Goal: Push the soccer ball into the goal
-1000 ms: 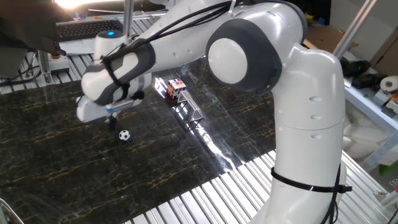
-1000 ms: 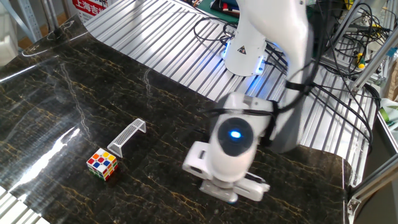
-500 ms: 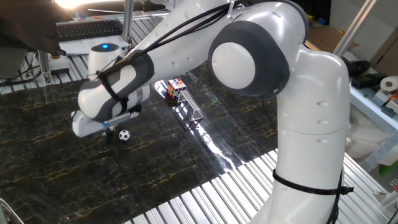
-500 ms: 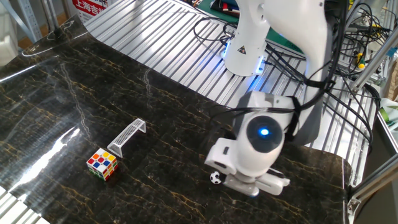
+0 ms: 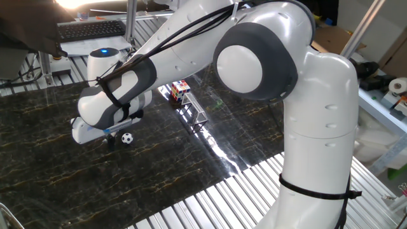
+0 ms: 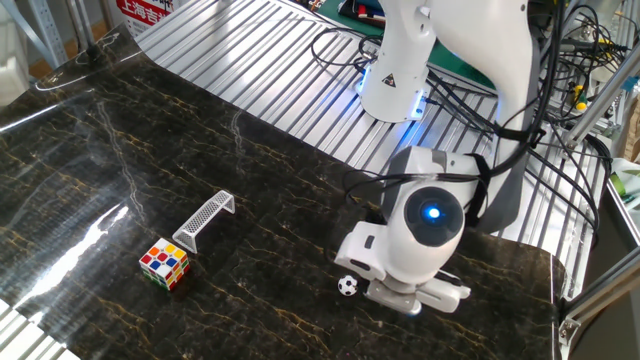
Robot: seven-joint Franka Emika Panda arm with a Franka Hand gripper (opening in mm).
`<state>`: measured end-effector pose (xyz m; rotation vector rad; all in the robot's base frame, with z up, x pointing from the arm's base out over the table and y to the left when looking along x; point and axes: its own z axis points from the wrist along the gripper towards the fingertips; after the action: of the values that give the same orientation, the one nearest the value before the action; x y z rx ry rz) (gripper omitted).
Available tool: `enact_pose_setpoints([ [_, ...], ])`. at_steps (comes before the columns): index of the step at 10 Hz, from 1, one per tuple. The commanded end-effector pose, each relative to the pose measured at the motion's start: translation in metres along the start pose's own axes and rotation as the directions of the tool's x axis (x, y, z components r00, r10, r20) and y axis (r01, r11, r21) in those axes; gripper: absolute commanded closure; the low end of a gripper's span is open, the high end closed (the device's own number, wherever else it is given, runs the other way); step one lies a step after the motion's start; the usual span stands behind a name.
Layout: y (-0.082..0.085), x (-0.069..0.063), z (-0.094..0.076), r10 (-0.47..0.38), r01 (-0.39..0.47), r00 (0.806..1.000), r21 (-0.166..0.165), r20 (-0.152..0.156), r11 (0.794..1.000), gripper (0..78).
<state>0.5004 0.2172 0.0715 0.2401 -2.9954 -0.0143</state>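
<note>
A: Nearest thing in the other fixed view?

B: Ball [image 6: 347, 286], white with black patches, sat on the dark marble table [image 6: 120, 180]. Gripper [image 6: 392, 291] was just beside it, at its 3 o'clock, low over the table.

A: Touching?

B: Couldn't tell. The wrist body covered the fingertips there.

A: Pincer spread or pressed together?

B: Couldn't tell in either view. In one fixed view the gripper [image 5: 113, 135] was tucked under the wrist, only a dark stub showed, at the ball's [image 5: 128, 137] 9 o'clock, very close.

A: Next out?

B: Cube [image 6: 164, 264], multicoloured, stood well apart from the ball at its 9 o'clock in the other fixed view. Goal [image 6: 203, 220], thin silvery frame, lay just beside the cube at the cube's 1 o'clock, apart from the ball.

A: And one fixed view?

B: Goal [image 5: 194, 111] was at the ball's 2 o'clock, cube [image 5: 179, 90] just behind it. Farthest back in the other fixed view, the arm's base [image 6: 395, 80] glowed blue on the ribbed metal top.
</note>
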Motion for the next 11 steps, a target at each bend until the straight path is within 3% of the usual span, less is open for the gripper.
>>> enact_pose_setpoints([
  [1, -0.011, -0.003, 0.000, -0.012, 0.012, 1.000, -0.003, 0.005, 1.000, 77.6],
  [4, -0.025, -0.013, -0.006, -0.031, 0.031, 1.000, 0.005, 0.001, 1.000, 77.6],
  [6, -0.051, -0.018, -0.006, -0.063, 0.063, 0.998, 0.014, 0.001, 0.998, 77.6],
  [7, -0.074, -0.019, -0.006, -0.077, 0.077, 0.997, 0.032, -0.001, 0.997, 77.6],
  [8, -0.104, -0.017, -0.005, -0.078, 0.078, 0.997, 0.026, 0.001, 0.997, 77.6],
  [10, -0.170, -0.013, -0.022, -0.076, 0.076, 0.997, 0.038, -0.009, 0.996, 77.6],
  [11, -0.189, -0.011, -0.031, -0.078, 0.079, 0.997, 0.020, -0.009, 0.997, 77.6],
])
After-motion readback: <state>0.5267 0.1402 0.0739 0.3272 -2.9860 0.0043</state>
